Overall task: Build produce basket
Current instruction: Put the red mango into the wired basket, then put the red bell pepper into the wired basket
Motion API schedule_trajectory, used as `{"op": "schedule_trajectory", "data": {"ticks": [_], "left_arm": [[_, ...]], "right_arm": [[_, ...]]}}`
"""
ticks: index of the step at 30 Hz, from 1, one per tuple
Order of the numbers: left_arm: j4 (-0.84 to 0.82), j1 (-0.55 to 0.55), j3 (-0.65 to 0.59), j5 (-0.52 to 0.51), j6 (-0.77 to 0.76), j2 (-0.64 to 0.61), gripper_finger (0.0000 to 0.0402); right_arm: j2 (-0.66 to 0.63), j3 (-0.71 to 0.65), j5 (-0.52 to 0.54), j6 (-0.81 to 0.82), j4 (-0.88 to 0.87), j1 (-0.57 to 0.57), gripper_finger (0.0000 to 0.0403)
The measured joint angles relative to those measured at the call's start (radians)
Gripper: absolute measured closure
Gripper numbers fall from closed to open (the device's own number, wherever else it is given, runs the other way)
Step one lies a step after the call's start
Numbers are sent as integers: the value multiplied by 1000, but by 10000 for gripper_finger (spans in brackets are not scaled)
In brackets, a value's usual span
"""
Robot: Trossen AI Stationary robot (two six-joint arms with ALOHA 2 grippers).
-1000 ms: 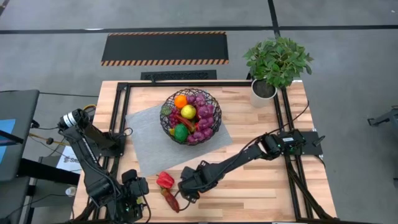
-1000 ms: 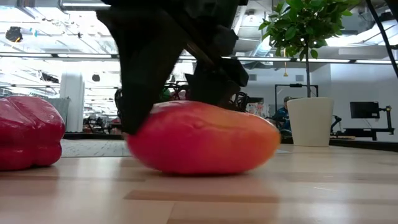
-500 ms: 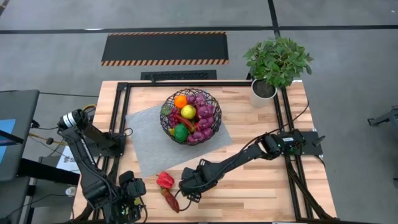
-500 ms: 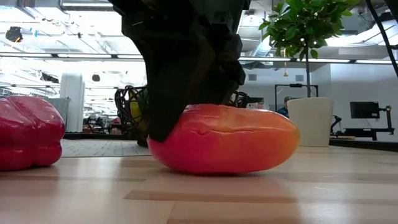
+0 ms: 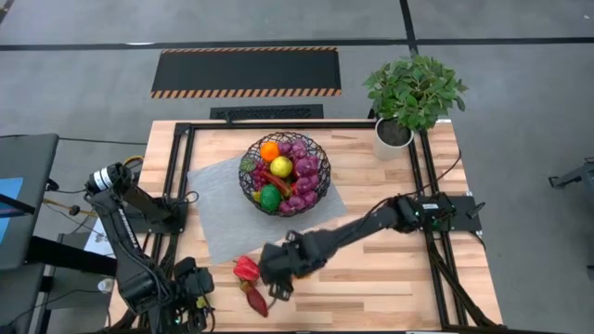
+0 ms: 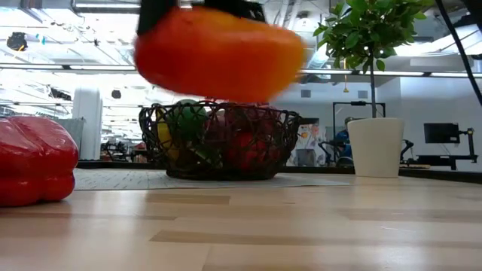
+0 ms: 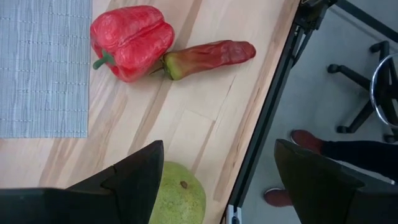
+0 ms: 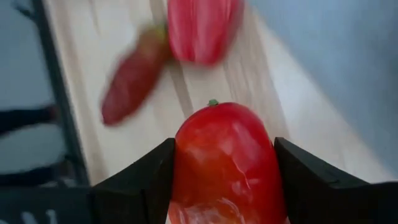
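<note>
My right gripper (image 5: 277,271) is shut on a red-orange fruit (image 8: 224,168), held above the table's near middle; in the low view the fruit (image 6: 218,53) hangs high in front of the black wire basket (image 6: 218,143). The basket (image 5: 285,173) holds grapes, an orange, a lemon and other produce and stands on a grey mat (image 5: 223,218). A red bell pepper (image 7: 130,40) and a long red pepper (image 7: 208,56) lie on the wood. My left gripper (image 7: 217,180) is open at the near left corner, with a green pear (image 7: 179,196) on the table beside one finger. My right gripper pinches the red-orange fruit by its two opposite sides (image 8: 181,155) between its two fingers. The fruit's stem end (image 8: 213,103) points away from the wrist. The fruit is lifted clear of the table.
A potted plant in a white pot (image 5: 394,133) stands at the far right corner. A black frame (image 5: 278,125) runs around the table top. Bare wood (image 5: 390,278) lies near the right. A person's shoe (image 7: 305,138) shows on the floor beyond the table's edge.
My right gripper has risen from the table with the red-orange fruit, which lay on the wood and now hangs clear above it, and has gone slightly toward the table's left. My left gripper has stayed about where it was near the near left corner.
</note>
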Motion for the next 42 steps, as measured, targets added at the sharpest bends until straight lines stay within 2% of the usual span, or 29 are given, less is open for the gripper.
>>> {"op": "schedule_trajectory", "data": {"ticks": [4,11,19,24,33,36,42], "left_arm": [[-3,0,0,0,-8,0,111],[-21,-3,0,-10,-39,1,111],[-39,-3,0,-13,-70,1,111],[-40,-3,0,-18,-71,1,111],[-45,-3,0,-24,-71,1,111],[-52,-3,0,-29,-71,1,111],[-64,-4,0,-30,-72,1,111]], "right_arm": [[-87,-27,27,-21,10,-73,161],[-207,-26,93,-67,62,-277,159],[-219,-26,74,22,79,-492,158],[-189,-27,56,64,67,-521,146],[-156,-28,68,119,-71,-522,64],[-152,-26,106,123,-83,-522,53],[-158,-25,68,115,-117,-506,50]]}}
